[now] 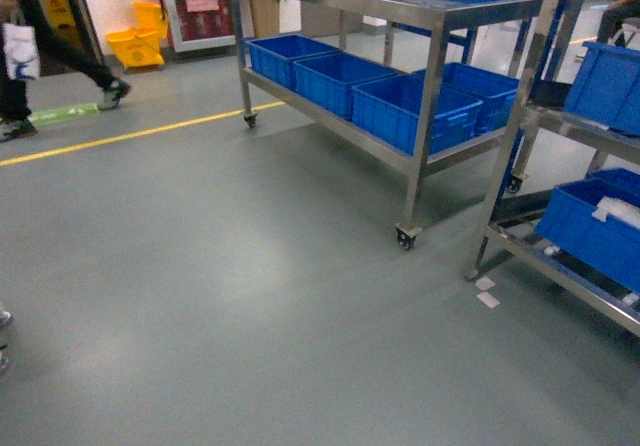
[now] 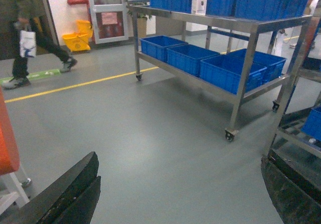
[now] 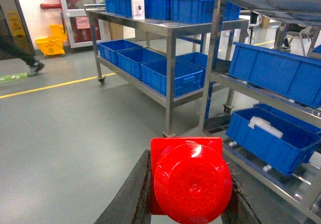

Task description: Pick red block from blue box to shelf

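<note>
We're on open grey floor point(image 1: 250, 296), wide bare stretch to the left and near side, yellow line point(image 1: 130, 134) running across far left. Far-centre stands a wheeled steel cart point(image 1: 420, 161) w/ dark blue crates point(image 1: 415, 111) on its lower tier; its near caster point(image 1: 405, 237) marks the cart's near corner. On the right, the shelf point(image 1: 525, 106) w/ perforated upright; its near post foot sits on the floor by two bits of white paper point(image 1: 487, 292). Narrow gap between cart corner and shelf post. A blue crate point(image 1: 595, 231) sits on the shelf's low rails, another higher up. A person point(image 1: 30, 56) walks far left, near a yellow mop bucket point(image 1: 137, 46).

Right gripper point(image 3: 188, 204): fingers point(image 3: 133, 196) dark, one each side of the red block point(image 3: 188, 181), closed onto it; block's round stud faces the right wrist cam, filling the low-centre of that view. Block touches both fingers, sits well clear of the floor, w/ the shelf's rails to the right and beyond.

Left gripper point(image 2: 175, 199): fingers point(image 2: 70, 194) spread wide at the view's low corners, nothing between them, only floor. An orange-red panel edge point(image 2: 7, 138) shows at far left of that view.

Neither gripper shows in the head view. Blue boxes are seen in every view.
</note>
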Available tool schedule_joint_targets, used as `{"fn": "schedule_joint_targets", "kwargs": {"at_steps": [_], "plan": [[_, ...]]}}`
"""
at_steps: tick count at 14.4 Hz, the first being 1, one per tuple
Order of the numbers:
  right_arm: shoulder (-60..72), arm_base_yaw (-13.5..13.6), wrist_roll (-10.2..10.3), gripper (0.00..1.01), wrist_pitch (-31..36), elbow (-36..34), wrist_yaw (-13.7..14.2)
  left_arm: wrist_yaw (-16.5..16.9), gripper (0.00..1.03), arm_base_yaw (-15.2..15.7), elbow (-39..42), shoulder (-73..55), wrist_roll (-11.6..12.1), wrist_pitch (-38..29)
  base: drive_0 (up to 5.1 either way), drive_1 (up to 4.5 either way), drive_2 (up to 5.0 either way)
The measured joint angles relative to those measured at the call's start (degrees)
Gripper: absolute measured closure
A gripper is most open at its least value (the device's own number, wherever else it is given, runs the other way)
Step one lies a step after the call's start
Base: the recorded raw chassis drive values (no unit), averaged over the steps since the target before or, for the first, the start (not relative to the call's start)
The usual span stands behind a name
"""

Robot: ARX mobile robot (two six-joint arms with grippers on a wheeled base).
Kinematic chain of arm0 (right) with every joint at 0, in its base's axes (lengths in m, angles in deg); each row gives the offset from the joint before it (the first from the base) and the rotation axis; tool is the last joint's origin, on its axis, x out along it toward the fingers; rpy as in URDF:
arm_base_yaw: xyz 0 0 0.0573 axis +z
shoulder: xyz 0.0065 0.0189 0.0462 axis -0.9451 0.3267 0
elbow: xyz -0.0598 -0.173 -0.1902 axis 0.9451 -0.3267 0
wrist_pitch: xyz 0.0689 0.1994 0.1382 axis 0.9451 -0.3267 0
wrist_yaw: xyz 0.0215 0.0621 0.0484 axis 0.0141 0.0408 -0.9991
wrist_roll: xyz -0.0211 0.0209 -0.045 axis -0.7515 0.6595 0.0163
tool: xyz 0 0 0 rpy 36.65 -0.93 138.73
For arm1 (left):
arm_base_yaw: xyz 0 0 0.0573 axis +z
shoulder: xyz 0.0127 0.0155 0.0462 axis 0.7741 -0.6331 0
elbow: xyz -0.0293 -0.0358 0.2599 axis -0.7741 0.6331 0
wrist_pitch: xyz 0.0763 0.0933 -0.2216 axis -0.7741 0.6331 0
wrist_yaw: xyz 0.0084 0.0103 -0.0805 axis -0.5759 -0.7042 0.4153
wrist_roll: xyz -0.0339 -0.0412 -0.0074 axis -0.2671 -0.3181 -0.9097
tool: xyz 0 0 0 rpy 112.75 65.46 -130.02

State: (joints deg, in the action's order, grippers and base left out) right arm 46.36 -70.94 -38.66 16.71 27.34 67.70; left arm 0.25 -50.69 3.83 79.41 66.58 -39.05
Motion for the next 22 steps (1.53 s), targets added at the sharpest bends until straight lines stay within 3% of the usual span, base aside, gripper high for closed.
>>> {"fn": "schedule_joint_targets", "kwargs": {"at_steps": [22], "plan": [[0.0, 0.0, 0.0, 0.73, 0.0, -0.02, 0.0, 0.0, 0.05, 0.0, 0.0, 0.0, 0.0, 0.0, -1.5, -1.49, -1.5]]}}
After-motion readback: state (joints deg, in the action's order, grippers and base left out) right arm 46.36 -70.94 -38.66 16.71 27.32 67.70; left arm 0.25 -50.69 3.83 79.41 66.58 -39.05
